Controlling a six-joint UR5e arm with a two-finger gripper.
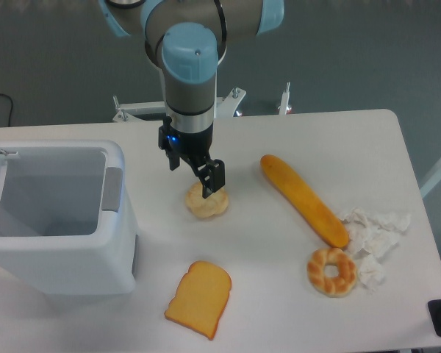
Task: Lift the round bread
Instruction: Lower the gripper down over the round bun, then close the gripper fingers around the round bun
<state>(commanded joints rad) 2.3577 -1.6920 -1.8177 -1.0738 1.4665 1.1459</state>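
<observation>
round bread [207, 204] | pale cream, knotted top | lying on table, mid-left

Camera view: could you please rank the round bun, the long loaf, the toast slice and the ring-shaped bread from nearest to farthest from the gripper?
1. Round bun: right under the gripper.
2. Long loaf: to the right.
3. Toast slice: at the front edge of the table.
4. Ring-shaped bread: front right, beside the crumpled paper.

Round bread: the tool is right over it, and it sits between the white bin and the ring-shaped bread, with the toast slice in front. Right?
Not quite. In the camera view the round bread lies between the white bin and the long baguette; the ring-shaped bread sits farther off near the crumpled paper. The tool is over it, toast slice in front.
</observation>
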